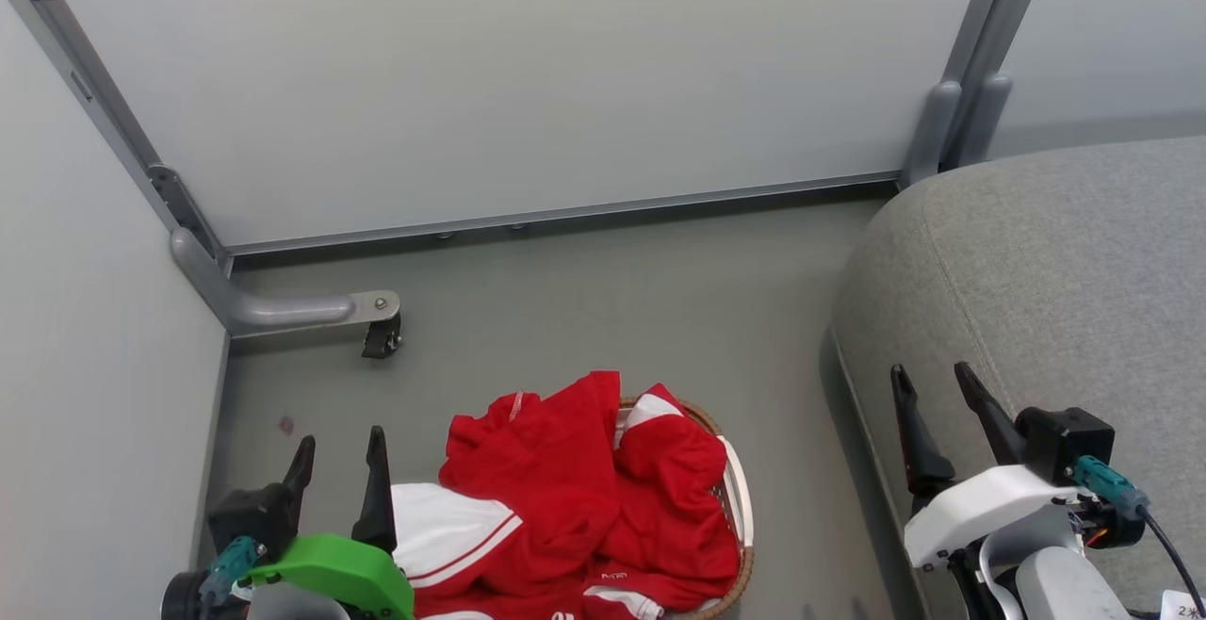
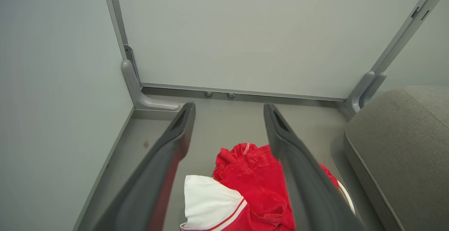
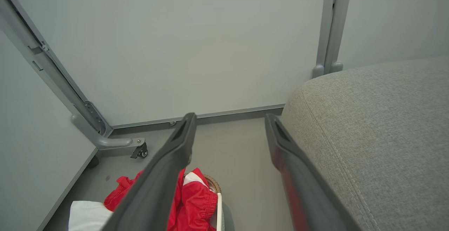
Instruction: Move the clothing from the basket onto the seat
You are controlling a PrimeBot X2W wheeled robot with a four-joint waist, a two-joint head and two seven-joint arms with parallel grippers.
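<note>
Two grippers low in the head view, both spread wide and empty. At lower left, the left gripper (image 1: 341, 438) on a green wrist, fingers pointing up the picture, just beside a white panel of the clothing (image 1: 556, 488). In the middle, heaped red clothing with white panels and thin stripes, piled above the rim of the basket (image 1: 742, 497) and hiding its left side; a curve of brown woven rim and a white handle visible at the right. Probably light, soft and limp: likely to sag, stretch and trail when lifted, perhaps dragging a second garment along. No hard edge to seize, so best pinched at a raised fold near the top of the heap, such as the red ridge at its middle, deep enough to gather several layers; slick sports cloth, likely to slip from a shallow nip. Further right, smooth grey floor (image 1: 612, 318) between basket and seat. At far right, the seat (image 1: 1065, 281), grey woven fabric with a rounded corner and a stitched seam, higher than the basket. In front of it, the right gripper (image 1: 931, 373) on a white wrist, also wide, holding nothing. Behind everything, pale grey wall panels (image 1: 528, 73) in metal frames, closing the corner at left and back, with a small castor (image 1: 382, 339) on a metal foot at the left.
</note>
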